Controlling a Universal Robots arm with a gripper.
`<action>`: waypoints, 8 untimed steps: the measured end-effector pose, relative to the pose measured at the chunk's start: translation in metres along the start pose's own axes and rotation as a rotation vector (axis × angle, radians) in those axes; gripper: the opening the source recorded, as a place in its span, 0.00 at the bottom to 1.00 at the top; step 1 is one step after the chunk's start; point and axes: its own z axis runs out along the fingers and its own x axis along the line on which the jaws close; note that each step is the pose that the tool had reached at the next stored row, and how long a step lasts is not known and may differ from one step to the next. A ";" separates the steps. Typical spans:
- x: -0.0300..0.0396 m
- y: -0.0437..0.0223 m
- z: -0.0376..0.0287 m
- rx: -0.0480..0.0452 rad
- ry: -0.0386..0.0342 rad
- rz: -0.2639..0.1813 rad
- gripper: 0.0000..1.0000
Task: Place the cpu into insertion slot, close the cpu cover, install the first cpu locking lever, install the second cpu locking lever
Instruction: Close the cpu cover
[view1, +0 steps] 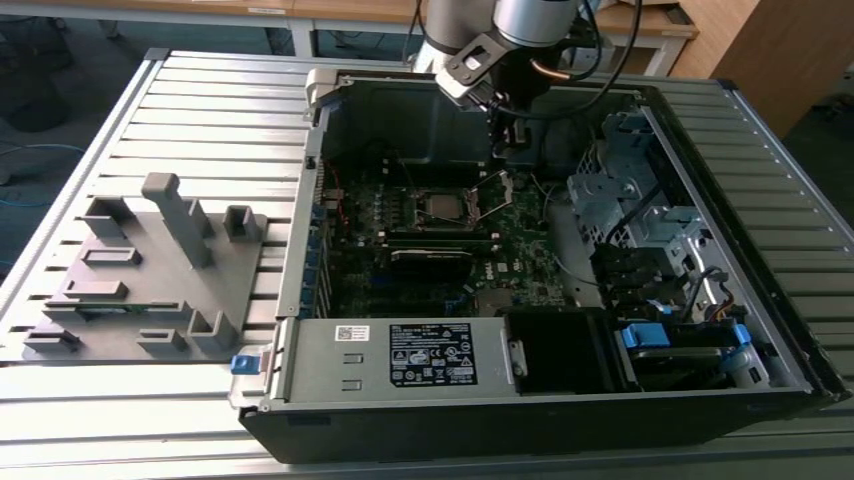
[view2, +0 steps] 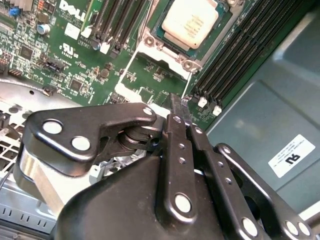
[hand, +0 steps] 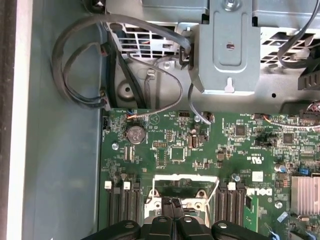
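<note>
while the gripper (view2: 180, 100), fingers pressed together, sits at the raised cpu cover's (hand: 185, 177) free edge, that thin springy plate looks best handled there, clear of the fragile cpu (view2: 190, 22).

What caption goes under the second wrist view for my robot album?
Closed gripper near the cpu seated on the green motherboard.

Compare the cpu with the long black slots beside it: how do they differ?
The cpu is square with a pale metal top; the memory slots are long, narrow and black. The cpu is one piece; the slots run in parallel rows. Both sit on the green motherboard.
</note>
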 end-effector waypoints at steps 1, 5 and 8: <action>0.0003 0.0011 0.0001 0.0000 0.0000 0.000 0.11; 0.0013 0.0060 0.0006 0.0000 0.0000 0.000 0.11; 0.0020 0.0094 0.0009 0.0000 0.0000 0.000 0.11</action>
